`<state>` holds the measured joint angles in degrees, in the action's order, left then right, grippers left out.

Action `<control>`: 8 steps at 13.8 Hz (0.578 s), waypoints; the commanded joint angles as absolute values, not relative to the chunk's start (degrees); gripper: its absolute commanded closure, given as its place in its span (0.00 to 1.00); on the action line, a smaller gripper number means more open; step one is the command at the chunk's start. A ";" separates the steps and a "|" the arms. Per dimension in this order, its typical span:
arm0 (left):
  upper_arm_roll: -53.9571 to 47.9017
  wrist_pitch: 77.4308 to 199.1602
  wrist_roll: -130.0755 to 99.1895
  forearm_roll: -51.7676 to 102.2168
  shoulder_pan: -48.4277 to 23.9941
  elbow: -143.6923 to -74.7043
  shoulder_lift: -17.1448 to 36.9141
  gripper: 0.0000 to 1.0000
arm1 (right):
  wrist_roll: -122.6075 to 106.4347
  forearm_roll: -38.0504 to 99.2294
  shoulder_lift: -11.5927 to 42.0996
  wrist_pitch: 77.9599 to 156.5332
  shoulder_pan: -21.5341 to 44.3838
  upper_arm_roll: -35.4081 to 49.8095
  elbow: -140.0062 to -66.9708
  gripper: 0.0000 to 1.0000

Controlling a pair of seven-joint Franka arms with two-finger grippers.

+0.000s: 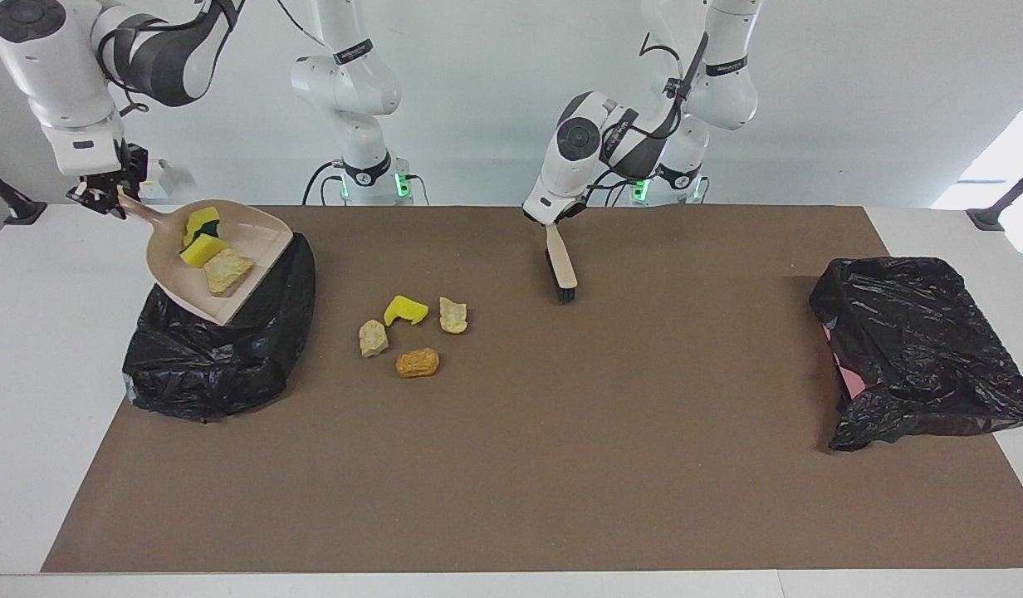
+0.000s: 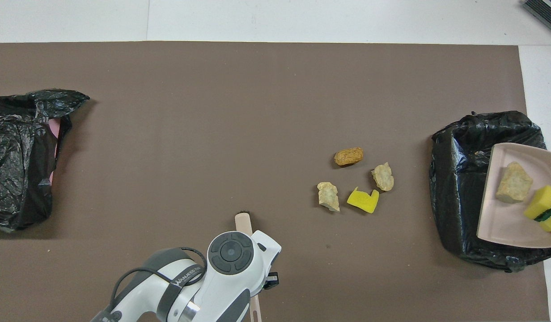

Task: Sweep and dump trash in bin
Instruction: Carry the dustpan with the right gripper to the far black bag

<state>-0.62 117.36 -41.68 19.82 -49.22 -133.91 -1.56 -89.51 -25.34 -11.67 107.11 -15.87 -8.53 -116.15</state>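
Right pincer (image 1: 105,199) was clenched on the handle of the dustpan (image 1: 254,237), holding the pan tilted over the black-bagged bin (image 1: 212,365) at the right arm's end of the bench (image 1: 511,465). Three pieces of trash rode in the pan just below that pincer: two yellow sponge chunks (image 1: 203,241) and a pale beige chunk (image 1: 227,271). They had not yet slid off into the bag.

Left pincer (image 1: 551,221) gripped the top of the brush (image 1: 561,270), bristles down on the bench, waiting. Between the brush and the bin lay four loose chunks (image 1: 408,328) in a small cluster: a yellow one (image 2: 363,200), two beige ones (image 2: 328,196) and an orange-brown one (image 2: 348,156). A second black-bagged bin (image 1: 918,349) sat well apart, at the left arm's end.

By their looks, the chunks were light, soft foam, likely to tumble or bounce when pushed, so a low, steady sweep from the brush's side would suit better than pinching. Steeper tilting should shed the pan's load.
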 commanded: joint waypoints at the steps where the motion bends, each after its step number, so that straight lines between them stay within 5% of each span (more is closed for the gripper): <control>1: 0.53 117.42 -36.58 20.39 -49.49 -133.24 -0.62 0.01 | -90.97 -32.32 -12.39 108.37 -15.38 -7.74 -116.72 1.00; 8: 0.97 116.02 -31.22 16.98 -39.57 -126.48 0.43 0.00 | -90.97 -45.25 -15.99 110.74 -8.62 -6.86 -122.95 1.00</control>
<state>1.17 117.42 -33.66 18.94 -42.47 -129.13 -0.93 -89.72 -42.22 -12.58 109.76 -10.42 -7.00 -119.64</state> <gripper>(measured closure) 0.000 0.683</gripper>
